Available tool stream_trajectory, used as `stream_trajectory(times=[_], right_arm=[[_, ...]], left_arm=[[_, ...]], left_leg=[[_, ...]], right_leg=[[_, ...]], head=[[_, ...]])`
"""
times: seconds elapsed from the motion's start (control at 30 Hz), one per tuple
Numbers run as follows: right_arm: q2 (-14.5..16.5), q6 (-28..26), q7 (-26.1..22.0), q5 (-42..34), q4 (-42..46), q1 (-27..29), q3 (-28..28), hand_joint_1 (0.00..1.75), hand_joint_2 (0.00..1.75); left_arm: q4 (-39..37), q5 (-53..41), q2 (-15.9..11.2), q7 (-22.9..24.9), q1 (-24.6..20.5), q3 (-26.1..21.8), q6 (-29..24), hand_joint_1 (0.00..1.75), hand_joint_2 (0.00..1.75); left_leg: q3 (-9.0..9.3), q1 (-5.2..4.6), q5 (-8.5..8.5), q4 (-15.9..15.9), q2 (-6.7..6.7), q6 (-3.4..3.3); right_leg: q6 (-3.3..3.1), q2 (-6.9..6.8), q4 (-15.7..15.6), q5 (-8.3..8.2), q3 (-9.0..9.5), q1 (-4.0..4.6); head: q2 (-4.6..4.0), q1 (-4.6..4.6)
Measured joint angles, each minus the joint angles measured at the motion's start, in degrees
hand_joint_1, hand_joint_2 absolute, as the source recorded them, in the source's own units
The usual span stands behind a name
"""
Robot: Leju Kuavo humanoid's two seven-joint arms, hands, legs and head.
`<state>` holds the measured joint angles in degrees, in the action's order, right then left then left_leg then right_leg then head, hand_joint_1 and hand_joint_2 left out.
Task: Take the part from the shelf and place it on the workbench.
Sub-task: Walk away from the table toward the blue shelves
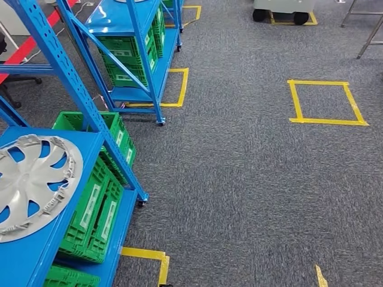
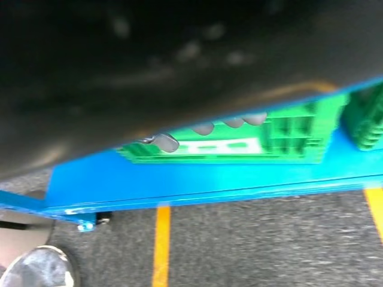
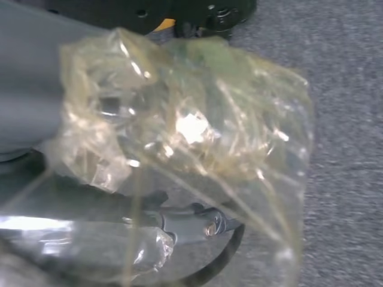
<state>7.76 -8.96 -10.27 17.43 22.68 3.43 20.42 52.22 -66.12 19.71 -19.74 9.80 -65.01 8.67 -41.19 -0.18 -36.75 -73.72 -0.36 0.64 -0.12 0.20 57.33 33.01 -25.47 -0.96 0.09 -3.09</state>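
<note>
A silver wheel cover point(image 1: 33, 185) lies flat on the top board of the near blue shelf point(image 1: 27, 263) at the left of the head view. In the right wrist view a crinkled clear plastic bag point(image 3: 198, 137) is wrapped over my right hand point(image 3: 40, 101); the bag hides most of the fingers, and one dark finger point(image 3: 198, 224) shows under it. In the left wrist view grey fingertips point(image 2: 167, 142) of my left hand peek past a broad, blurred dark surface point(image 2: 158, 66). Whether that hand holds it I cannot tell.
Green crates point(image 1: 97, 209) fill the lower levels of the near shelf, and a second blue shelf point(image 1: 131, 54) with more crates stands behind. Yellow tape squares point(image 1: 325, 101) mark the grey carpet to the right. A wheeled grey base point(image 1: 282, 12) stands at the far edge.
</note>
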Motion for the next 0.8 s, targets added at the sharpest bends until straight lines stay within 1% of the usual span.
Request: stream_trajectory(times=[0.03,0.07,0.1,0.13,0.17,0.2,0.27,0.3,0.33,0.37,0.4,0.43,0.47,0.5,0.53,0.57,0.6,0.63,0.67,0.7,0.77,0.8], right_arm=[[0.01,-0.01,0.00,0.03,0.02,-0.03,0.05,0.00,0.00],[0.03,-0.02,0.00,0.08,0.03,-0.06,0.10,0.00,0.00],[0.08,-0.02,0.00,0.14,0.04,-0.12,0.15,0.00,0.00],[0.17,-0.02,0.01,0.19,0.05,-0.20,0.19,0.00,0.00],[0.26,-0.02,0.03,0.23,0.07,-0.26,0.23,0.00,0.00],[0.35,-0.02,0.06,0.26,0.09,-0.34,0.27,0.00,0.00],[0.45,-0.03,0.10,0.34,0.20,-0.48,0.31,0.00,0.00],[0.48,-0.04,0.09,0.36,0.26,-0.59,0.34,0.00,0.00],[0.48,-0.05,0.07,0.38,0.32,-0.69,0.38,0.00,0.00],[0.48,-0.07,0.06,0.39,0.35,-0.74,0.41,0.00,0.00],[0.48,-0.07,0.05,0.40,0.36,-0.75,0.45,0.00,0.00],[0.48,-0.08,0.06,0.43,0.36,-0.65,0.48,0.00,0.00],[0.48,-0.09,0.07,0.46,0.36,-0.52,0.50,0.00,0.00],[0.48,-0.11,0.07,0.49,0.36,-0.38,0.53,0.00,0.00],[0.48,-0.14,0.07,0.50,0.36,-0.31,0.55,0.00,0.00],[0.48,-0.17,0.06,0.52,0.36,-0.29,0.57,0.00,0.00],[0.48,-0.19,0.05,0.53,0.36,-0.29,0.58,0.00,0.00],[0.48,-0.20,0.02,0.54,0.37,-0.35,0.58,0.00,0.00],[0.48,-0.21,-0.01,0.55,0.40,-0.37,0.59,0.00,0.00],[0.48,-0.22,-0.03,0.56,0.45,-0.33,0.60,0.00,0.00],[0.49,-0.24,-0.04,0.56,0.54,-0.18,0.65,0.00,0.00],[0.49,-0.24,-0.05,0.56,0.57,-0.13,0.67,0.00,0.00]], left_arm=[[-0.04,-0.04,-0.01,0.00,0.01,-0.06,-0.09,0.00,0.00],[-0.08,-0.10,-0.02,-0.01,0.03,-0.13,-0.18,0.00,0.00],[-0.13,-0.15,-0.03,-0.02,0.06,-0.26,-0.30,0.00,0.00],[-0.16,-0.19,-0.05,-0.04,0.09,-0.43,-0.39,0.00,0.00],[-0.20,-0.22,-0.05,-0.08,0.14,-0.60,-0.45,0.00,0.00],[-0.22,-0.24,-0.04,-0.11,0.14,-0.72,-0.50,0.00,0.00],[-0.24,-0.26,0.00,-0.18,-0.08,-0.79,-0.58,0.00,0.00],[-0.24,-0.25,0.01,-0.22,-0.23,-0.80,-0.63,0.00,0.00],[-0.25,-0.25,0.02,-0.27,-0.37,-0.81,-0.68,0.00,0.00],[-0.27,-0.25,0.03,-0.32,-0.43,-0.83,-0.72,0.00,0.00],[-0.31,-0.26,0.04,-0.40,-0.48,-0.82,-0.74,0.00,0.00],[-0.36,-0.30,0.05,-0.50,-0.51,-0.81,-0.73,0.00,0.00],[-0.40,-0.36,0.05,-0.62,-0.51,-0.80,-0.69,0.00,0.00],[-0.44,-0.44,0.06,-0.74,-0.50,-0.80,-0.65,0.00,0.00],[-0.46,-0.52,0.06,-0.85,-0.50,-0.80,-0.59,0.00,0.00],[-0.48,-0.59,0.07,-0.93,-0.48,-0.80,-0.54,0.00,0.00],[-0.51,-0.63,0.07,-0.99,-0.50,-0.81,-0.48,0.00,0.00],[-0.53,-0.64,0.05,-1.05,-0.52,-0.81,-0.43,0.00,0.00],[-0.55,-0.68,0.04,-1.08,-0.53,-0.82,-0.37,0.00,0.00],[-0.58,-0.71,0.03,-1.11,-0.54,-0.83,-0.32,0.00,0.00],[-0.63,-0.75,-0.01,-1.15,-0.51,-0.83,-0.28,0.00,0.00],[-0.66,-0.74,-0.02,-1.16,-0.50,-0.84,-0.29,0.00,0.00]], left_leg=[[-0.26,-0.11,1.07,2.23,-0.01,-0.39],[-0.22,-0.31,4.45,5.30,-0.01,-0.88],[-0.29,-0.65,8.40,8.50,-0.01,-1.33],[-0.28,-0.99,11.91,10.95,-0.13,-1.66],[-0.29,-1.28,14.38,12.44,-0.24,-1.77],[-0.30,-1.55,14.97,12.92,-0.36,-1.74],[0.34,-1.64,15.01,13.27,-0.49,-1.81],[0.80,-1.62,14.76,13.58,-0.46,-2.15],[1.35,-1.53,14.41,13.93,-0.38,-2.57],[1.85,-1.48,13.96,14.09,-0.30,-2.94],[2.31,-1.46,13.42,14.15,-0.22,-3.26],[2.72,-1.46,12.92,14.14,-0.23,-3.39],[3.22,-1.47,12.42,14.14,-0.30,-3.42],[3.84,-1.47,11.92,14.13,-0.41,-3.39],[4.57,-1.47,11.41,14.13,-0.51,-3.32],[5.27,-1.46,10.91,14.13,-0.58,-3.19],[5.83,-1.54,10.46,14.04,-0.63,-2.97],[6.12,-1.58,10.15,13.98,-0.69,-2.71],[6.21,-1.59,9.98,13.98,-0.74,-2.43],[6.23,-1.58,9.96,14.00,-0.79,-2.16],[6.20,-1.47,9.78,13.95,-0.80,-1.66],[6.00,-1.41,9.15,13.29,-0.72,-1.31]], right_leg=[[0.02,0.06,-0.04,0.76,1.03,0.06],[0.02,0.12,-0.10,1.55,1.81,0.09],[0.08,0.22,-0.04,2.40,2.51,0.19],[0.19,0.31,-0.01,3.34,3.01,0.27],[0.31,0.43,-0.06,4.26,3.47,0.32],[0.52,0.56,-0.22,5.02,4.00,0.33],[1.00,0.60,-0.71,6.13,4.97,0.09],[1.20,0.51,0.10,6.87,4.81,0.03],[1.35,0.40,2.19,8.07,3.86,0.07],[1.41,0.29,5.65,9.59,1.88,0.13],[1.49,0.24,9.91,11.09,-0.95,0.21],[1.58,0.24,13.59,11.86,-3.76,0.24],[1.63,0.24,15.76,11.44,-6.04,0.25],[1.62,0.24,15.65,9.59,-7.34,0.26],[1.55,0.24,13.28,6.64,-7.50,0.27],[1.42,0.24,9.77,3.46,-7.03,0.29],[1.31,0.25,6.49,1.08,-6.32,0.34],[1.16,0.28,4.09,-0.28,-5.69,0.42],[1.02,0.32,2.89,-0.67,-5.38,0.53],[0.90,0.36,2.52,-0.58,-5.27,0.64],[0.44,0.32,1.83,-0.81,-4.85,0.55],[0.16,0.23,1.55,-1.00,-4.51,0.44]], head=[[0.00,0.00],[0.00,0.01],[0.00,-0.01],[0.00,-0.02],[0.00,0.02],[0.00,0.04],[0.00,0.13],[0.00,0.13],[0.00,0.15],[0.00,0.18],[0.00,0.19],[0.00,0.18],[0.00,0.18],[0.00,0.18],[0.00,0.20],[0.00,0.20],[0.00,0.19],[0.01,0.17],[0.01,0.12],[0.01,0.05],[0.01,-0.04],[0.01,-0.16]])
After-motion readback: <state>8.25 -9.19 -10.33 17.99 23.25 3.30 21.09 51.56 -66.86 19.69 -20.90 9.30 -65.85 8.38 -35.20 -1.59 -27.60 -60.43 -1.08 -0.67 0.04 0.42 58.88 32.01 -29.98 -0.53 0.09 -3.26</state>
